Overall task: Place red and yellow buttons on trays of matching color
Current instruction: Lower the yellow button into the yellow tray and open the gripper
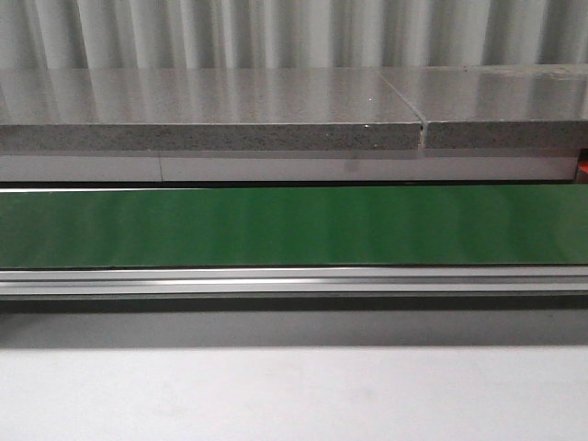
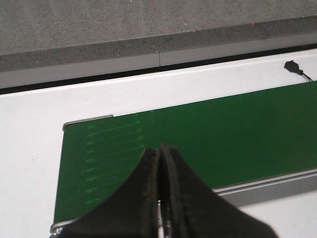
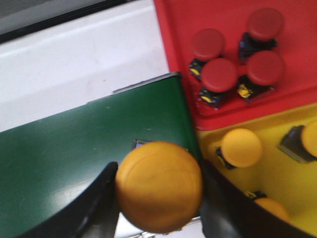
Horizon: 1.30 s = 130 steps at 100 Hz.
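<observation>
The yellow button (image 3: pixel 159 186) sits low in the centre of my right wrist view, pinched by its domed cap between the fingers of my right gripper (image 3: pixel 157 196), above the end of the green belt (image 3: pixel 74 153). I hold it by the cap so I can carry it to the yellow tray (image 3: pixel 277 173) at lower right, where other yellow buttons lie. The red tray (image 3: pixel 223 20), upper right, holds four red buttons. My left gripper (image 2: pixel 161 208) waits with jaws pressed together, holding nothing, over the belt's other end.
</observation>
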### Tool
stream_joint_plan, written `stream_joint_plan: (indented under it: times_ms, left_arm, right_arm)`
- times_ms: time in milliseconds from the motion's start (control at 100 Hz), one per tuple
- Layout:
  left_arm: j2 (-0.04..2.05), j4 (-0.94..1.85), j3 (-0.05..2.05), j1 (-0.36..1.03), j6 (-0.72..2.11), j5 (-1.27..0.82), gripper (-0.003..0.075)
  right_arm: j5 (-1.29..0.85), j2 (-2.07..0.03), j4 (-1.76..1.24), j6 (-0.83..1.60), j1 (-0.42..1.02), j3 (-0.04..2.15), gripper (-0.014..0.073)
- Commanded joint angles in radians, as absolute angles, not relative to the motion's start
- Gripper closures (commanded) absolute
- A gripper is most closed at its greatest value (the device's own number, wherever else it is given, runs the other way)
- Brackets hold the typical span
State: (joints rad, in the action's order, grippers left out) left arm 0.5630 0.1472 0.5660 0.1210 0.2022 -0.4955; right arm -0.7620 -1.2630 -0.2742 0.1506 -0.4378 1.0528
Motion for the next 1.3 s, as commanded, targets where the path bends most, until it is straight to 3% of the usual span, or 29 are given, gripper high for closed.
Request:
stream_joint_plan:
  times_ms: [0,660,1290]
  left_arm:
    - [0.564,0.159,0.595,0.13,0.194,-0.422,0.0741]
    - [0.564,0.159,0.595,0.13,0.194,-0.422,0.0741]
    - [0.564,0.159,0.595,0.13,0.194,-0.422,0.0741]
  right_arm:
    - [-0.727,-1.229,-0.288,0.119,-0.512,1.079,0.0428]
    - [-0.811,-1.234,-0.276,0.018,-0.887,1.062,0.0428]
    - [-0.621,-1.379,-0.245,-0.013,-0.898,0.926,0.0428]
